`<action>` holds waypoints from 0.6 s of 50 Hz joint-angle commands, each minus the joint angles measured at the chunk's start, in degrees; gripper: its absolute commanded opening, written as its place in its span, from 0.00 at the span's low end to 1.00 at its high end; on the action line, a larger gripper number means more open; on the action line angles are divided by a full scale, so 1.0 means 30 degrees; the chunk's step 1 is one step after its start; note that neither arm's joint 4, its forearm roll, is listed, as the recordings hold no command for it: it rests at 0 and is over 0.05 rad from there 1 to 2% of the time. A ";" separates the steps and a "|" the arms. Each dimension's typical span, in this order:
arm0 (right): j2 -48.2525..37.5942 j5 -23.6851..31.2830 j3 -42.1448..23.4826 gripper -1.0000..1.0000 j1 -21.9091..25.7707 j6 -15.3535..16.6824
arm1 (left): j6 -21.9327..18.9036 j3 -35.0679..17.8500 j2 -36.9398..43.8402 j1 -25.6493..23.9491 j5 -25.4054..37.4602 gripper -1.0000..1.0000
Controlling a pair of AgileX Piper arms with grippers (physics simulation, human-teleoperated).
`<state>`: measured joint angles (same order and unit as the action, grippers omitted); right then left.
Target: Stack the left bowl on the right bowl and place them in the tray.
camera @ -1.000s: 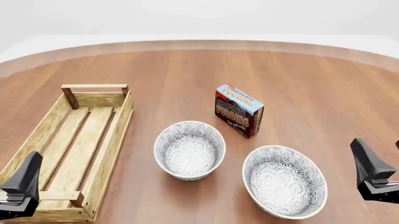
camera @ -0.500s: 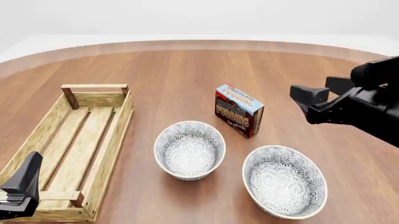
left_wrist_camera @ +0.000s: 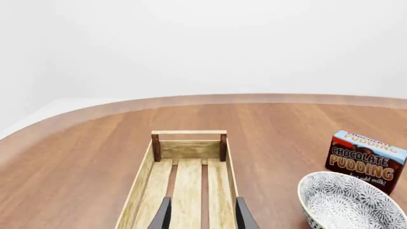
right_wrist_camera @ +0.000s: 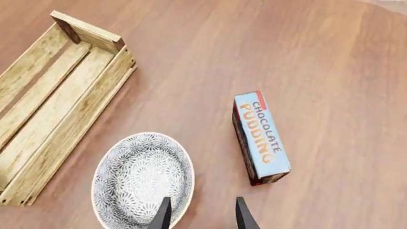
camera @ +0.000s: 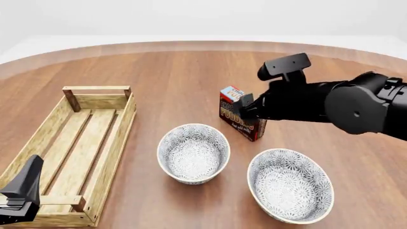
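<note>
Right arm reaching in above the pudding box.
Front: right gripper high over pudding box, jaw gap unreadable; left gripper low at tray. Left wrist: fingers parted over tray slats. Right wrist: fingers parted, left bowl beside one; right bowl out of view.

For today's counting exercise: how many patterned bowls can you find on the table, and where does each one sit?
2. The left bowl sits mid-table, between the tray and the right bowl, which lies nearer the front edge. Neither is hidden; both stand apart.
</note>
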<state>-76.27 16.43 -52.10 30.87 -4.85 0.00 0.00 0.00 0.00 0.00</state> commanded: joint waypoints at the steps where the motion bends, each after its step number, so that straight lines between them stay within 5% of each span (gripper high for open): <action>1: -0.2662 0.0130 -0.0878 1.00 0.0920 -0.1046 | 0.0000 0.0000 0.0000 0.0000 0.0000 1.00; 30: -0.5983 -0.1310 -0.1486 1.00 0.1199 -0.2193 | 0.0000 0.0000 0.0000 0.0000 0.0000 1.00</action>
<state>-91.37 14.44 -56.86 34.16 -10.37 0.00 0.00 0.00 0.00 0.00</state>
